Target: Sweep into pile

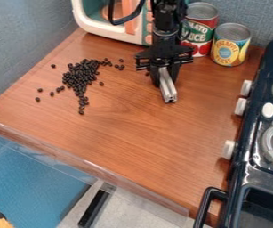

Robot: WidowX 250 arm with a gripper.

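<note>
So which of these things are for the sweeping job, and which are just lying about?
For the job:
- small round black bean-like pieces, loosely heaped with strays around
- silver metal bar, held by the robot's black fingers

Just there:
- red tin can
- yellow-and-blue tin can
- white, teal and orange toy appliance
- dark toy stove with white knobs
</note>
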